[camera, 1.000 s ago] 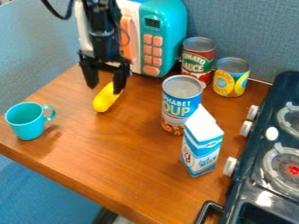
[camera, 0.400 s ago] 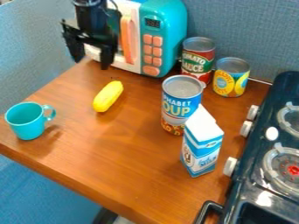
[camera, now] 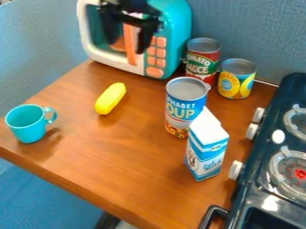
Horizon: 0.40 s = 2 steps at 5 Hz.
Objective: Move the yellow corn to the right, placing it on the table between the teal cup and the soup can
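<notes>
The end effector (camera: 126, 46) is hanging open near 11 o'clock in the camera view, its two fingers standing wide apart in front of the toy microwave (camera: 170, 49), though whether they are touching it one cannot tell. Toward 10 o'clock from the view's middle, the yellow elongated thing (camera: 110, 99) is lying on the counter (camera: 128, 156), its long axis running from 1 to 7 o'clock, with the teal mug (camera: 27, 126) sitting at its 8 o'clock.

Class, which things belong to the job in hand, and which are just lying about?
Likely in the job:
claw
toy microwave behind it
yellow toy the claw was over earlier

Lying about:
mug
blue can
red can
yellow can
carton
stove
</notes>
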### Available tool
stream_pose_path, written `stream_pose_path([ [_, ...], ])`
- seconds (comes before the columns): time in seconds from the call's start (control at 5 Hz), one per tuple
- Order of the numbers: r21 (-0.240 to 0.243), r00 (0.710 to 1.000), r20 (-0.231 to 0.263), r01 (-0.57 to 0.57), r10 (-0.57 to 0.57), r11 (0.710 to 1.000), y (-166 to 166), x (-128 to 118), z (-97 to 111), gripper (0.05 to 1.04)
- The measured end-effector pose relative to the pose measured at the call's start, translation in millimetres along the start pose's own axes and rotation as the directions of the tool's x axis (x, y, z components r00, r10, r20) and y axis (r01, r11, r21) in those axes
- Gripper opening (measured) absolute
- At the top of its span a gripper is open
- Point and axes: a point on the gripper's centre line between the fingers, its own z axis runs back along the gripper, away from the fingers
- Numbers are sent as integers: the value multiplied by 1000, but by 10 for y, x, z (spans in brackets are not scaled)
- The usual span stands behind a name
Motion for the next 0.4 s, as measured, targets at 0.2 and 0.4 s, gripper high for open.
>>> stream_pose_path([
  [0.2, -9, 1000, -3, 24, -24, 1000, -146, 9, 55, 1001],
  [0.4, 10, 997, 30, 68, -68, 998, -277, 54, 72, 1001],
])
